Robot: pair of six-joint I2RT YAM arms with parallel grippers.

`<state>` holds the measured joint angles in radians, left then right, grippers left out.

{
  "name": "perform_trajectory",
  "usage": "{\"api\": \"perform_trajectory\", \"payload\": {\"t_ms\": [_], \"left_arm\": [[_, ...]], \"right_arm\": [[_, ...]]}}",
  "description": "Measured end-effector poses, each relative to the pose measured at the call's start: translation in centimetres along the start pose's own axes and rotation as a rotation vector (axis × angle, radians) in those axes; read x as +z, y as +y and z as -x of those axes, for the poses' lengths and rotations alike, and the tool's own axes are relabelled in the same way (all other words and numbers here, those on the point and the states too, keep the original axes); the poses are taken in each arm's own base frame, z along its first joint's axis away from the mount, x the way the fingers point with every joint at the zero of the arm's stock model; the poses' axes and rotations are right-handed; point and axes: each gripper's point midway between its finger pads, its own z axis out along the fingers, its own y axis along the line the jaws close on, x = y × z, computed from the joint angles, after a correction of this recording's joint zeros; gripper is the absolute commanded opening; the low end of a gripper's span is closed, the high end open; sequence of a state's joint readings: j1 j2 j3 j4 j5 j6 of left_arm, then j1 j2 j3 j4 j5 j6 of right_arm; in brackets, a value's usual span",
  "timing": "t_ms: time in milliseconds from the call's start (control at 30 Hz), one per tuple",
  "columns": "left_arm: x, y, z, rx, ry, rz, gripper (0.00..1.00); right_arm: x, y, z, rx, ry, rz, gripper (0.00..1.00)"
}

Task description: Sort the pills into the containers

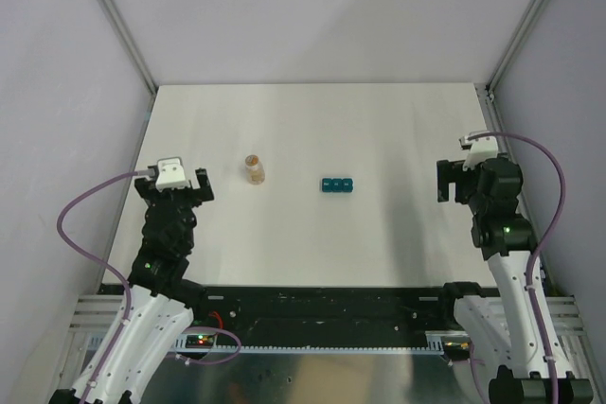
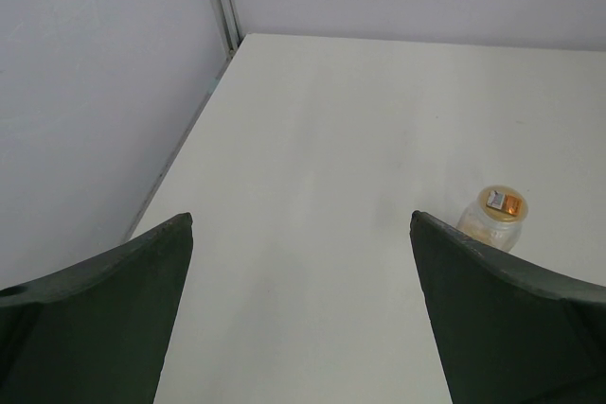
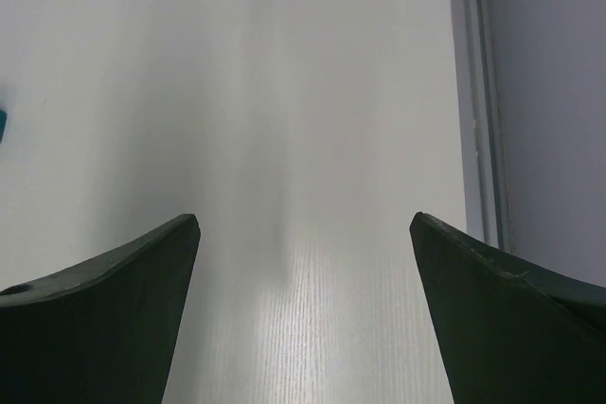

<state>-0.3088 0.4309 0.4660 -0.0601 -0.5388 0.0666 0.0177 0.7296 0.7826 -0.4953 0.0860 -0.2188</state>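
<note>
The containers (image 1: 336,184), a teal-blue strip of three joined compartments with lids shut, lie at the middle of the white table. A small round orange-tan bottle (image 1: 254,169) stands to their left; it also shows in the left wrist view (image 2: 494,217), beside the right finger. No loose pills show. My left gripper (image 1: 175,186) is open and empty at the table's left, left of the bottle. My right gripper (image 1: 456,180) is open and empty at the table's right. A teal sliver of the containers (image 3: 2,125) shows at the right wrist view's left edge.
Grey walls enclose the table (image 1: 379,120) on the left, back and right. A metal rail (image 1: 312,305) runs along the near edge by the arm bases. The right wall's base strip (image 3: 473,92) lies close to my right gripper.
</note>
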Motion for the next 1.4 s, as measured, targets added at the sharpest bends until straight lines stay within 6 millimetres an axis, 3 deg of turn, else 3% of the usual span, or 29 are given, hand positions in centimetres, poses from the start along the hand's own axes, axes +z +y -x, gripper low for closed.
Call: {"api": "perform_trajectory", "payload": {"t_ms": [367, 600, 900, 1400], "left_arm": [[0.0, -0.3, -0.4, -0.012, 0.008, -0.015, 1.00], [-0.1, -1.0, -0.9, -0.009, 0.016, -0.054, 1.00], [-0.2, -1.9, -1.7, -0.004, 0.027, -0.105, 1.00], [-0.2, -1.5, -1.7, 0.002, 0.027, -0.087, 1.00]], "right_arm": [[-3.1, -0.1, 0.6, 0.017, -0.102, -0.003, 0.99], [-3.1, 0.5, -0.2, 0.025, -0.085, 0.025, 0.99], [-3.9, 1.9, 0.3, 0.032, -0.129, 0.104, 0.99], [-3.6, 1.2, -0.3, 0.048, -0.111, 0.078, 1.00]]}}
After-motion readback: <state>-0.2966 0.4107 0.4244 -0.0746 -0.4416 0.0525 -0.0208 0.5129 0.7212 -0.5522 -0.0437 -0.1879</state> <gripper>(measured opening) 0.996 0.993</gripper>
